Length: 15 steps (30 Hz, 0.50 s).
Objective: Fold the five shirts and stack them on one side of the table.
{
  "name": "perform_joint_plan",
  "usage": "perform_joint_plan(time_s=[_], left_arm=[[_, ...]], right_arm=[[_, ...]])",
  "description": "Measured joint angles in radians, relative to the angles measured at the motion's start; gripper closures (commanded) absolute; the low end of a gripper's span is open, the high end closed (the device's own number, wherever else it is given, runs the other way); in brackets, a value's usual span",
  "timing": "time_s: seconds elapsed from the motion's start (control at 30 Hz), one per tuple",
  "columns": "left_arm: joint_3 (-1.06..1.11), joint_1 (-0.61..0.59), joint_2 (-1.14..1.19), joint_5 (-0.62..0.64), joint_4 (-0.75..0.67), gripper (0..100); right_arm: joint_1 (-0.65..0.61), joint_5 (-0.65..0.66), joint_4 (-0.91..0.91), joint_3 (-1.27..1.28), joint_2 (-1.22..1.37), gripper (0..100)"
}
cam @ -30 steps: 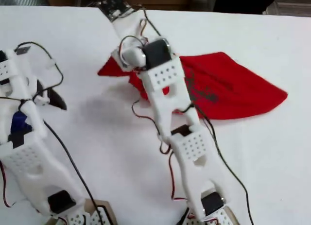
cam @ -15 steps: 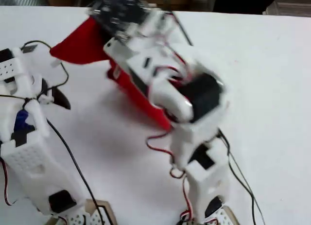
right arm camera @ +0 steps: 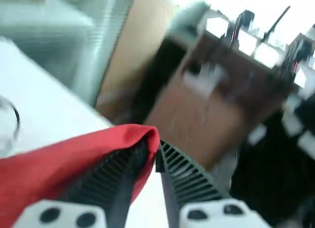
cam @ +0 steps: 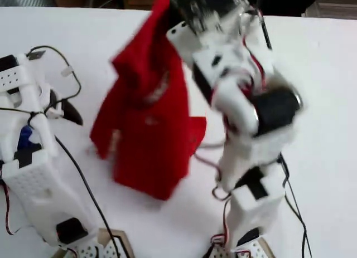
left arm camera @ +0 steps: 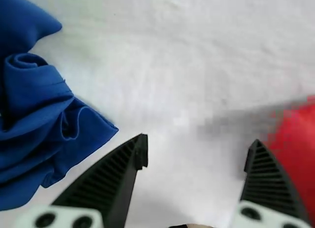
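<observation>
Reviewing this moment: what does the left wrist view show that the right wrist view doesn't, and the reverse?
Left wrist view: a crumpled blue shirt lying on the white table, beside the open left gripper. Right wrist view: the right gripper shut on a fold of the red shirt, with blurred room furniture behind. Shared: the red shirt, a patch of which appears past the left gripper.

light: bright, even, from overhead | high view: white table (cam: 323, 74) near washed out; soft faint shadow beneath the hanging red shirt (cam: 150, 135) | left wrist view: grey shadow band across the table; blue shirt (left arm camera: 34, 114) folds dark | right wrist view: bright panes (right arm camera: 261, 48) glare white
</observation>
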Motion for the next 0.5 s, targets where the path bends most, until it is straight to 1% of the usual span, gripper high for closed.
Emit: perform_joint_plan(time_s=[0.13,0.23,0.37,0.43,0.5], left_arm=[[0.000,0.015,0.000,0.000,0.000,67],[0.000,0.015,0.000,0.000,0.000,67],[0.000,0.017,0.000,0.000,0.000,67],[0.000,0.040,0.000,-0.021,0.000,67],[0.000,0.078,0.000,-0.054,0.000,67]], right_arm=[[0.103,0.000,0.077,0.114,0.135,97.5],[0.169,0.000,0.080,0.176,0.262,97.4],[0.238,0.000,0.080,0.184,0.439,96.4],[0.267,0.000,0.080,0.167,0.522,91.5],[0.299,0.000,0.080,0.133,0.591,83.7]])
